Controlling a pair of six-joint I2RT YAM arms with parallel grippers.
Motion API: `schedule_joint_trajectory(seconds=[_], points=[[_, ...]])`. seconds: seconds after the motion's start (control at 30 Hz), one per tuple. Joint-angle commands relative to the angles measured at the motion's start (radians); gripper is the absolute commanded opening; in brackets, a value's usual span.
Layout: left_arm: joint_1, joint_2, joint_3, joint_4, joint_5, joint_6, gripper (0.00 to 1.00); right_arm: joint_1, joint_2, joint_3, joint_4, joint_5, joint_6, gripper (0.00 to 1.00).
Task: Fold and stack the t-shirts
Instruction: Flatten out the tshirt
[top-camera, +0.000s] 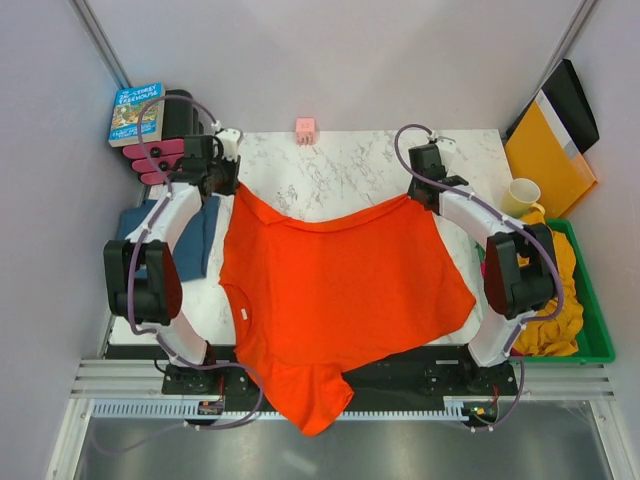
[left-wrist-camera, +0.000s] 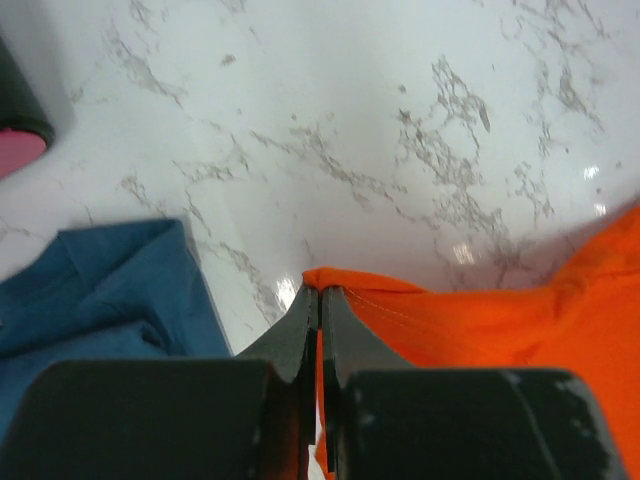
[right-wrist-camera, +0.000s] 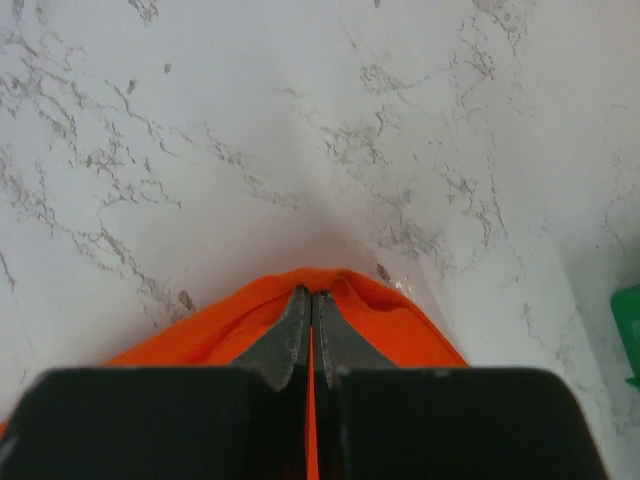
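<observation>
left gripper (left-wrist-camera: 320, 292) & right gripper (right-wrist-camera: 311, 293) each pinch a far corner of the orange t-shirt (top-camera: 340, 290), spread on the marble table (top-camera: 350, 165) w/ near end hanging off (laying-flat step, i judge). next: draw it farther on, taut.

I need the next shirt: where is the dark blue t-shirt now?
Top view: the blue t-shirt lies at the table's left side, partly under the left arm, beside the orange t-shirt.
</observation>
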Motion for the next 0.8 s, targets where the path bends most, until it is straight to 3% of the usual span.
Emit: schedule_joint_trajectory(seconds=[0.0, 0.33, 0.53, 0.77], points=[[-0.002, 0.097, 0.177, 0.087, -0.041, 0.031, 0.02, -0.042, 0.066, 0.1, 0.074, -0.032, 0.019, 0.0], [-0.033, 0.369, 0.573, 0.014, -0.097, 0.014, 0.02, -0.131, 0.176, 0.171, 0.112, -0.088, 0.033, 0.0], [-0.059, 0.518, 0.783, -0.041, -0.137, 0.008, 0.02, -0.151, 0.296, 0.3, 0.113, -0.11, 0.022, 0.0], [-0.07, 0.598, 0.892, -0.066, -0.165, 0.016, 0.02, -0.171, 0.44, 0.505, 0.06, -0.134, 0.007, 0.0]])
